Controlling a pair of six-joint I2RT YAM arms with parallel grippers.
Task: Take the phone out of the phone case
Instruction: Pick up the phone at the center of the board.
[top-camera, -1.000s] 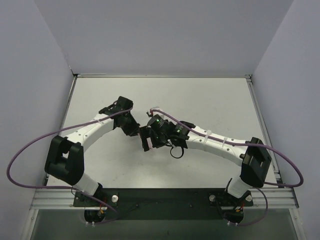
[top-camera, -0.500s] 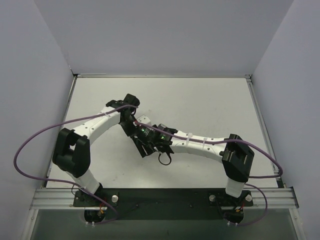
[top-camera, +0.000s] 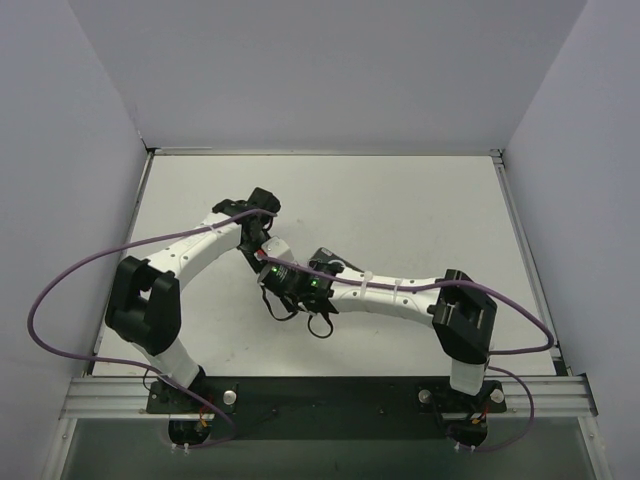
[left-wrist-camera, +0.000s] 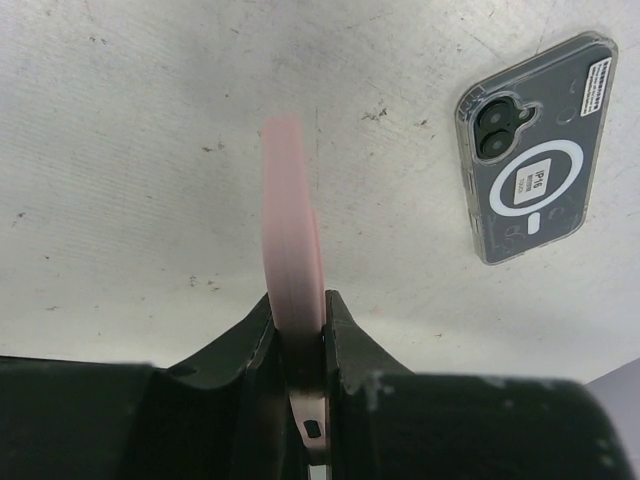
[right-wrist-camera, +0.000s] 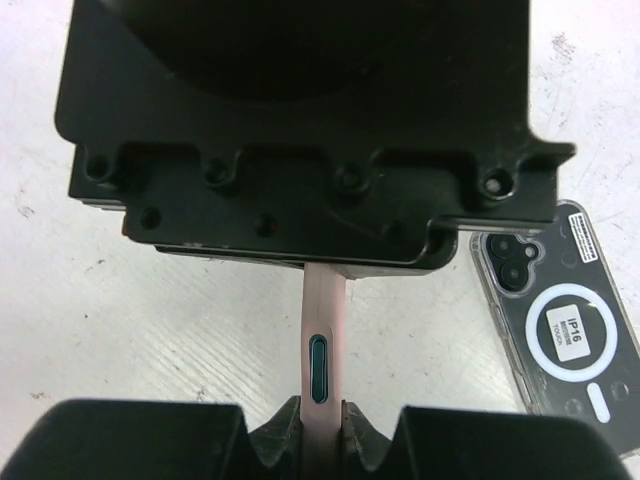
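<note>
My left gripper (left-wrist-camera: 298, 305) is shut on one end of the pink phone (left-wrist-camera: 290, 230), which stands edge-on above the table. The right gripper (right-wrist-camera: 322, 405) is shut on the other end of the phone (right-wrist-camera: 323, 340), whose side button faces this camera; the left gripper's black body (right-wrist-camera: 300, 130) is straight ahead. A clear phone case (left-wrist-camera: 535, 150) with a white ring and a label lies flat on the table, apart from the phone, to the right of both grippers (right-wrist-camera: 570, 330). Seen from above, the left gripper (top-camera: 262, 245) and right gripper (top-camera: 283, 283) meet left of the table's middle, hiding the phone and part of the case.
The white table (top-camera: 420, 200) is closed in by grey walls at the back and on both sides. Purple cables (top-camera: 60, 290) loop out from both arms. A black cable loop (top-camera: 320, 325) hangs under the right wrist.
The right arm has swung left to meet the left gripper, and its jaws have gone from open to shut on the pink phone. The left gripper kept its hold.
</note>
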